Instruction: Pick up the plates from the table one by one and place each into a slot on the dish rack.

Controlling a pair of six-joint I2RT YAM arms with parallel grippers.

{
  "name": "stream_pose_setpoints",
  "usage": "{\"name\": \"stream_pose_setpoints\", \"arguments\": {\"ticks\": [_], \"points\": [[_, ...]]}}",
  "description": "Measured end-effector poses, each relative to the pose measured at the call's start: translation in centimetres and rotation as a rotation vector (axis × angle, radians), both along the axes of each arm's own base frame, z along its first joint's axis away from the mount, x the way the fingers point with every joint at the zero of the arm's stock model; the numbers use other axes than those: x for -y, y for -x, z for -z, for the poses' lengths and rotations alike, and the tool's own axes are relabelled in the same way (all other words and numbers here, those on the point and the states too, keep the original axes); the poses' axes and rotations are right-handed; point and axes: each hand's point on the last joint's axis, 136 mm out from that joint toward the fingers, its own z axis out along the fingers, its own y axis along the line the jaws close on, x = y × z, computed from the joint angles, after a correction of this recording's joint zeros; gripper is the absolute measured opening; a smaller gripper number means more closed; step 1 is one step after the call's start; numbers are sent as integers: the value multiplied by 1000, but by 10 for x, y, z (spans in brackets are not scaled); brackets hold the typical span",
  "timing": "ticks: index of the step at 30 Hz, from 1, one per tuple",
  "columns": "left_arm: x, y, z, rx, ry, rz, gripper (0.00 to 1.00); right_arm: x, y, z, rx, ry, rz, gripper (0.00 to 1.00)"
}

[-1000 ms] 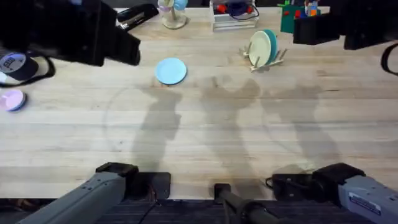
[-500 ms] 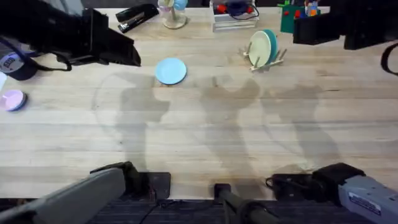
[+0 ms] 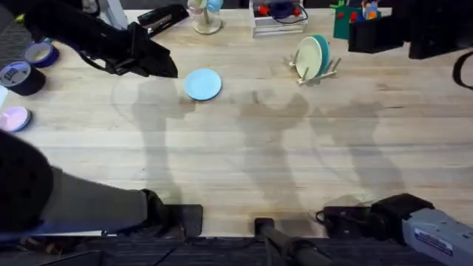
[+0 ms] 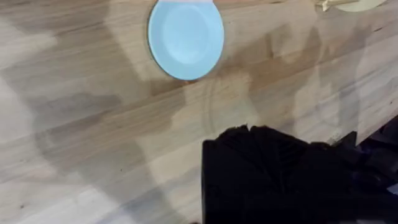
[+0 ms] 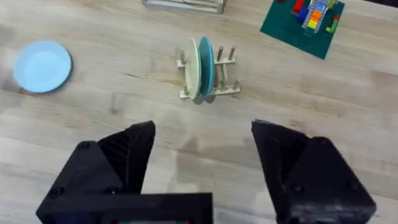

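Black, blocky fingers (image 5: 130,155) are seen on the right gripper (image 5: 205,155); grey arm links are joined to black bases.

1. no word, number or brand can be read anywhere.
2. a white label (image 3: 434,241) sits on the right arm's base at about 5 o'clock in the overhead view; its dark print is too small to make out.
3. a dark roll of tape (image 3: 18,77) at 9 o'clock carries pale markings on top, also unreadable.
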Motion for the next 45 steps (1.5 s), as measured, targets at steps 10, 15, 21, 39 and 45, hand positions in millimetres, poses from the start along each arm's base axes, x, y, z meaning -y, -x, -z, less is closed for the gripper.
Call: {"name": "stream_pose_setpoints", "arguments": {"ticks": [10, 15, 21, 39, 45], "points": [[-2, -30, 48, -57, 65, 4, 42, 0, 0, 0, 0, 0, 0, 933], [-3, -38, 53, -38, 64, -2, 42, 0, 0, 0, 0, 0, 0, 933], [-1, -44, 60, -38, 64, -3, 42, 0, 0, 0, 0, 0, 0, 933], [11, -56, 77, -54, 78, 1, 42, 0, 0, 0, 0, 0, 0, 933], [10, -59, 92, -80, 86, -2, 42, 0, 0, 0, 0, 0, 0, 933]]}}
